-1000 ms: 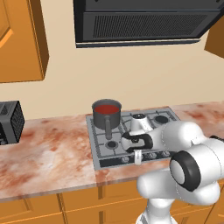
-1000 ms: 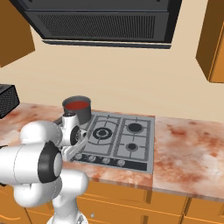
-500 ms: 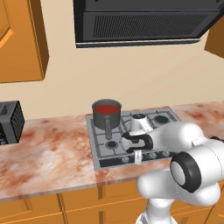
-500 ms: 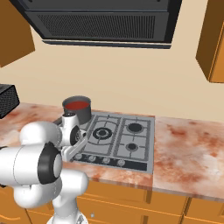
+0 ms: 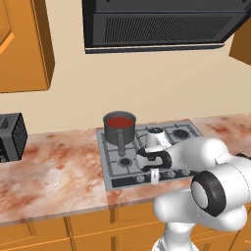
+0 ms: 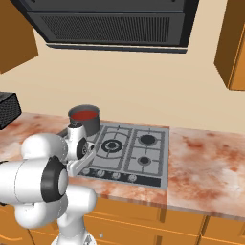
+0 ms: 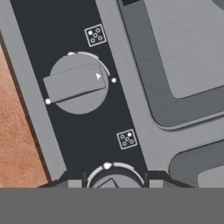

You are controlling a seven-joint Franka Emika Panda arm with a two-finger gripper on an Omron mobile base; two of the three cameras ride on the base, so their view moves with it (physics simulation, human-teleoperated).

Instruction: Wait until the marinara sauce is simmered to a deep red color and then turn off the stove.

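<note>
The marinara sauce (image 5: 119, 121) (image 6: 83, 115) is a flat red disc in a small dark grey saucepan (image 5: 119, 132) on the stove's (image 5: 182, 142) (image 6: 158, 158) back left burner. My gripper (image 5: 154, 177) (image 6: 85, 165) points down at the knob row along the stove's front edge. In the hand view my gripper (image 7: 114, 181) has its two dark fingertips (image 7: 74, 181) on either side of a round grey knob (image 7: 114, 175), open around it. A second knob (image 7: 78, 83) with a raised bar lies farther along the dark strip.
A black range hood (image 5: 162, 24) (image 6: 110, 21) hangs above the stove. A black appliance (image 5: 10, 137) (image 6: 7, 107) stands on the speckled counter (image 5: 54, 171) to the left. Wooden cabinets (image 5: 22, 44) flank the hood.
The arm holds the same place over the knob row in both base views. The gripper's jaws are open around the knob.
</note>
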